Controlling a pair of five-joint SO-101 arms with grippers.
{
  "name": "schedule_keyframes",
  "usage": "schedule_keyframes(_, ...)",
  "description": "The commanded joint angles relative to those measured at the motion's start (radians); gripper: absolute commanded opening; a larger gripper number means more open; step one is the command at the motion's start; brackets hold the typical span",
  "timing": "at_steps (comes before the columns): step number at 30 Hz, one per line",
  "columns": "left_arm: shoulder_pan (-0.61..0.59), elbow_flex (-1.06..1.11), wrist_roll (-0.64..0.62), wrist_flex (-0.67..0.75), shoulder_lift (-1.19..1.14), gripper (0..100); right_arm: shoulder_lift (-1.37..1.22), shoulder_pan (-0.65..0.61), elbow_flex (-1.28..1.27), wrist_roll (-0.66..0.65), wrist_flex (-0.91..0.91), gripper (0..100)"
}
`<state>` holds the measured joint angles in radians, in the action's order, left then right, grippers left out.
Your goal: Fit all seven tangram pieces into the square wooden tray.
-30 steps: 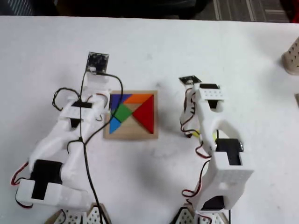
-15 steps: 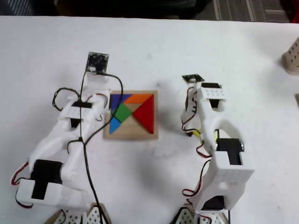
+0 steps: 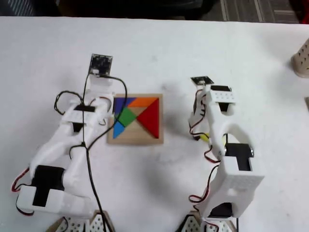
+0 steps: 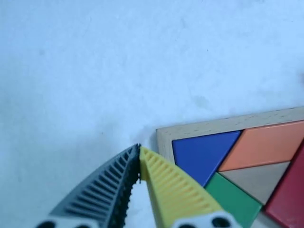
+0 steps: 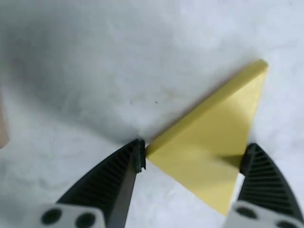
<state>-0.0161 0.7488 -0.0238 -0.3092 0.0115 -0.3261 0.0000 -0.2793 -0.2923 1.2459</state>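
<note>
The square wooden tray (image 3: 135,140) lies between the two arms. It holds a blue triangle (image 4: 202,154), an orange piece (image 4: 263,145), a green piece (image 3: 126,117) and a red triangle (image 3: 150,118), with bare wood along its near side. My left gripper (image 4: 138,154) is shut and empty, its tip beside the tray's (image 4: 204,127) far left corner. A yellow triangle (image 5: 209,147) lies flat on the table to the right of the tray. My right gripper (image 5: 192,156) is closed on it with one finger at each side. From above, that triangle (image 3: 204,137) peeks out under the right arm.
A beige perforated object (image 3: 301,60) stands at the table's right edge. Black and red cables (image 3: 89,145) trail along the left arm. White table stretches beyond the tray toward the far edge.
The right arm's wrist has shifted slightly to the right and away with the yellow triangle. The left arm and the tray have not moved.
</note>
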Motion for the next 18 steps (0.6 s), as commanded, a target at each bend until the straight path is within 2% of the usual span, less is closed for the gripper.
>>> schedule_keyframes(1, -0.01, -0.043, 0.012, 0.014, 0.005, 2, 0.051, 0.038, 0.021, 0.003, 0.027, 29.5)
schedule_keyframes(15, -0.01, -0.044, 0.012, 0.017, 0.005, 2, 0.154, 0.045, 0.021, 0.005, 0.059, 29.5)
schedule_keyframes(18, -0.018, -0.046, 0.012, 0.017, 0.005, 2, 0.183, 0.012, 0.023, 0.011, 0.088, 29.5)
